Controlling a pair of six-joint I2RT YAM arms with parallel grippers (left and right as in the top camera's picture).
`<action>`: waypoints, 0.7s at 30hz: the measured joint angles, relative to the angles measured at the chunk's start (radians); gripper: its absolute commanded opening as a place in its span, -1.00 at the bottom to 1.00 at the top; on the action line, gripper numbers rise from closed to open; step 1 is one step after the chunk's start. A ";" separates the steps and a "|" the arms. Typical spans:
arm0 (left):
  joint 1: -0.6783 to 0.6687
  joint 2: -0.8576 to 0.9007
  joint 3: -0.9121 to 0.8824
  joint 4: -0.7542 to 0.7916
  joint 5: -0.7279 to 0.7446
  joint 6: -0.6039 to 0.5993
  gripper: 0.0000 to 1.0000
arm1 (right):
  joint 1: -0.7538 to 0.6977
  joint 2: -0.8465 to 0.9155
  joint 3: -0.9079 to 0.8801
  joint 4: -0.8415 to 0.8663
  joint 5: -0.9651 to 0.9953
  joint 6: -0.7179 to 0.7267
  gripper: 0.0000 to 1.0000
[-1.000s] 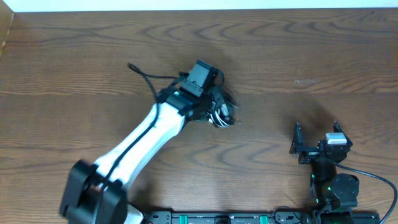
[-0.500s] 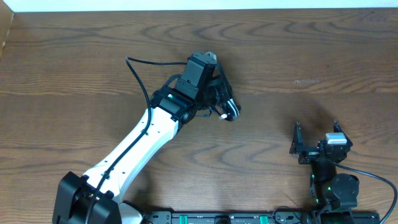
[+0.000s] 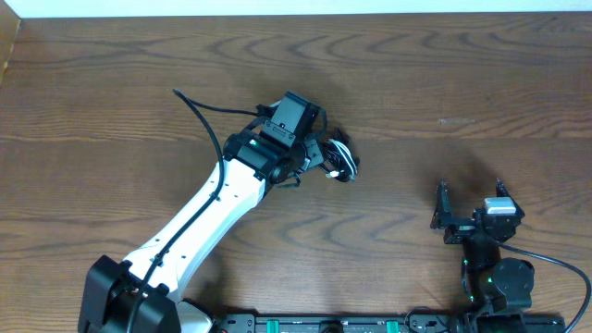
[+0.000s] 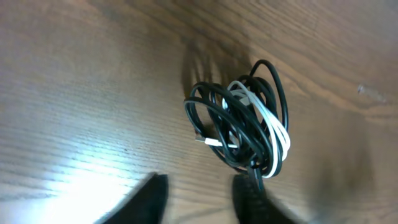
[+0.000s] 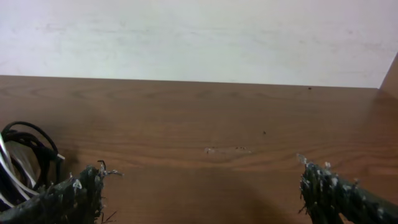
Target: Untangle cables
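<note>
**Knotted cables lay at mid-table, left end effector spread just short of them**

The cables (image 3: 339,160) lay on the table (image 3: 444,65) in one tight bundle, near its middle. From the left wrist camera the cables (image 4: 242,124) showed as several black loops wound over one another, with a white cord threaded through the right side of the coil and a small plug end poking out toward the left. The loops threw a soft shadow on the wood behind them.

The table was dark brown wood with a strong wavy grain, and light glared off it near the left wrist. A pale, plain wall (image 5: 199,31) rose behind the far edge.

The left arm (image 3: 213,208), in a white shell, reached diagonally from the near left corner, its wrist over the bundle. The left end effector (image 4: 202,186) pointed at the table with its fingers spread and bare wood between them. The bottom of the coil ran up to one fingertip, but blur hid whether they touched.

The right arm (image 3: 495,268) sat folded near the right front edge, well apart from the bundle. The right end effector (image 5: 199,183) was spread wide and held nothing.
</note>
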State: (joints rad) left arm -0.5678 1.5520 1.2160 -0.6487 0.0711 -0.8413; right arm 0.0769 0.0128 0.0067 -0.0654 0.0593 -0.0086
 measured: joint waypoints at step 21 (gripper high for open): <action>-0.010 0.223 0.000 0.182 0.094 -0.089 0.00 | 0.000 0.000 0.000 0.000 0.000 0.000 0.98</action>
State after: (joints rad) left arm -0.5781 1.7748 1.2160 -0.4664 0.1654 -0.9302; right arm 0.0769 0.0128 0.0067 -0.0654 0.0593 -0.0090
